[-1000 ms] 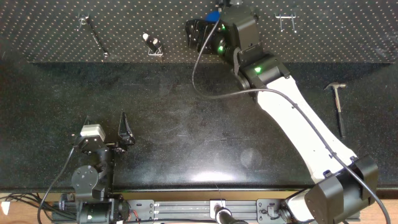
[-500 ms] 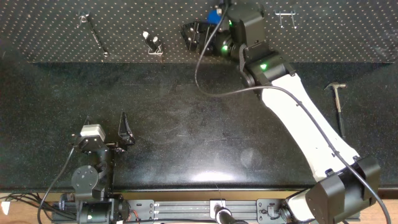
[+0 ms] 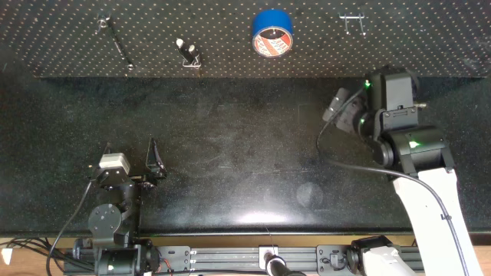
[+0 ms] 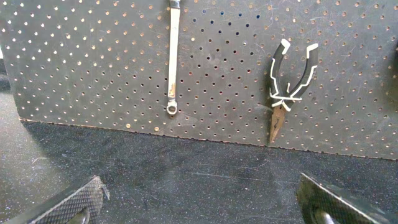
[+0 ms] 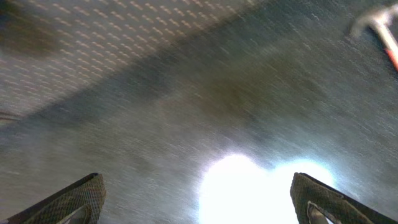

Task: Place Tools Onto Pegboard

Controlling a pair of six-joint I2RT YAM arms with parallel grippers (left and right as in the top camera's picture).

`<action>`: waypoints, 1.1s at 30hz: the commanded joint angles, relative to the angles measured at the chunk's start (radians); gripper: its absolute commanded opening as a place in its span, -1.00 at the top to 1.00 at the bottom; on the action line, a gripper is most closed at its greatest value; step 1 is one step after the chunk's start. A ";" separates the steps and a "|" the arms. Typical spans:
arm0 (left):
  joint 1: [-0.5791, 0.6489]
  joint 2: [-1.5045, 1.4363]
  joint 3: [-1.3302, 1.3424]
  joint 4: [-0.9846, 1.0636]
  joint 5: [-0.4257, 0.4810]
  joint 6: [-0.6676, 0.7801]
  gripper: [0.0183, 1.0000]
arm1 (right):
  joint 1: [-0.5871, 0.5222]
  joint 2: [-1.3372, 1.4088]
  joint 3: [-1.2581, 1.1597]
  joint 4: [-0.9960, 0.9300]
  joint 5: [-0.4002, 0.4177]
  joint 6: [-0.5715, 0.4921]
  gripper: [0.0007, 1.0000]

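- Blue tape roll [image 3: 272, 34] hangs mid-pegboard [image 3: 430, 46], with bare holes around it.
- Right hand [image 3: 335, 107], fingers apart, is over open table [image 3: 230, 153] just off the pegboard's lower edge.
- Left hand [image 3: 130, 153], also spread, sits well back from the pegboard.

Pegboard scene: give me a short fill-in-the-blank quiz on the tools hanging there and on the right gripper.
The roll of tape on the pegboard is ___ in colour.
Beside the wrench hangs a pair of ___.
The right gripper is open and holds ___.
Missing words: blue; pliers; nothing.
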 commanded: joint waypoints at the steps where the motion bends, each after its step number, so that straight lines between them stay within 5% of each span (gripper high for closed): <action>1: -0.004 -0.008 -0.002 -0.005 0.006 0.010 -1.00 | -0.137 -0.098 -0.154 -0.050 0.081 -0.207 -0.95; 6: -0.005 -0.008 -0.002 -0.005 0.006 0.009 -1.00 | -0.527 0.023 -0.111 -0.188 -0.043 -0.483 -0.95; 8: -0.005 -0.008 -0.002 -0.005 0.006 0.010 -1.00 | -0.629 0.172 -0.024 -0.278 -0.007 -0.580 -0.95; 10: -0.005 -0.008 -0.002 -0.005 0.006 0.010 -1.00 | -0.662 0.292 0.016 -0.309 0.061 -0.614 -0.95; 15: -0.005 -0.008 -0.002 -0.005 0.006 0.009 -1.00 | -0.684 0.401 0.035 -0.161 0.190 -1.004 -0.95; 17: -0.005 -0.008 -0.002 -0.005 0.006 0.009 -1.00 | -0.710 0.431 0.047 -0.069 0.154 -1.074 -0.95; 18: -0.004 -0.008 -0.002 -0.005 0.006 0.010 -1.00 | -0.721 0.454 0.047 -0.052 0.050 -1.129 -0.95; 23: -0.005 -0.008 -0.002 -0.005 0.006 0.010 -1.00 | -0.728 0.612 0.066 -0.025 -0.072 -1.149 -0.95; 33: -0.005 -0.008 -0.002 -0.005 0.006 0.009 -1.00 | -0.753 0.761 0.083 0.000 -0.070 -1.165 -0.96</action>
